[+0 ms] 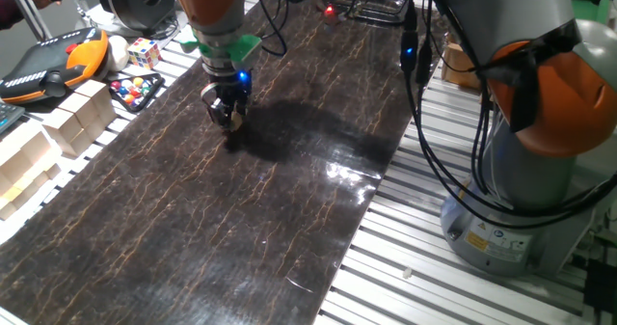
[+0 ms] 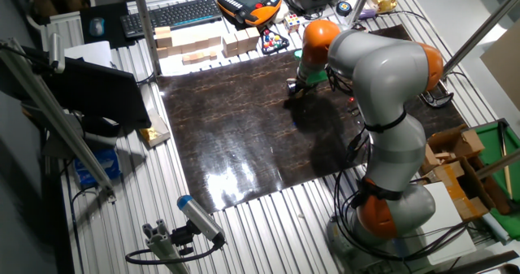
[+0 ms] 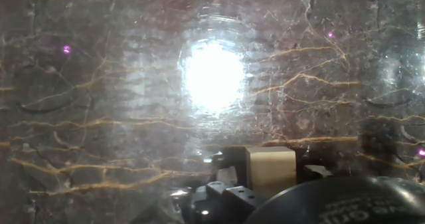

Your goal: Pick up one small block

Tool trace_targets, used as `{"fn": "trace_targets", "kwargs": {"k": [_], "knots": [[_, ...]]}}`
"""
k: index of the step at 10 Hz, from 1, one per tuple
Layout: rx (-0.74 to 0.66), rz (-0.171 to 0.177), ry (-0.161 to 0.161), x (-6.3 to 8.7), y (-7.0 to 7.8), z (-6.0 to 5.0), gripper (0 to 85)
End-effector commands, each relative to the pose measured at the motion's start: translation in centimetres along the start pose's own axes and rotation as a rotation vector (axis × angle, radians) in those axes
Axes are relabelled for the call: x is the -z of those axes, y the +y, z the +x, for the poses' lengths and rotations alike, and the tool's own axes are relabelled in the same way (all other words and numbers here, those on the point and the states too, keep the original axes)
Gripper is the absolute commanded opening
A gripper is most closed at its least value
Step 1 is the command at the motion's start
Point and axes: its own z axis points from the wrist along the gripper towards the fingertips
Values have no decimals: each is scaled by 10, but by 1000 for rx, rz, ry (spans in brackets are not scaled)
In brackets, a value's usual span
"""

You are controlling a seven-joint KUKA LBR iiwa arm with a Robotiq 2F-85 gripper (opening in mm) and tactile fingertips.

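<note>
Block pinched in my tool, low over the counter.

My tool (image 1: pixel 228 116) is clamped on one small block (image 3: pixel 271 169), which sits between my fingers at 6 o'clock in the hand view, above the dark mat (image 1: pixel 222 219). The hold looks shallow, so a jolt could slip the cube out and drop it. Counted: one small block, several large blocks (image 1: pixel 67 122) stacked at 9 o'clock, one puzzle cube (image 1: pixel 144 51) at 10.

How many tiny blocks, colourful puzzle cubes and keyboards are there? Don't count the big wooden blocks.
small block: 1, held in the pincer
puzzle cube: 1
keyboard: 1
Total: 3
</note>
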Motion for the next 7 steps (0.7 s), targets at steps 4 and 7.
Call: {"fn": "trace_targets", "kwargs": {"k": [4, 7], "knots": [[44, -25, 8, 0, -4, -3, 93], [39, -19, 0, 13, -3, -2, 7]]}}
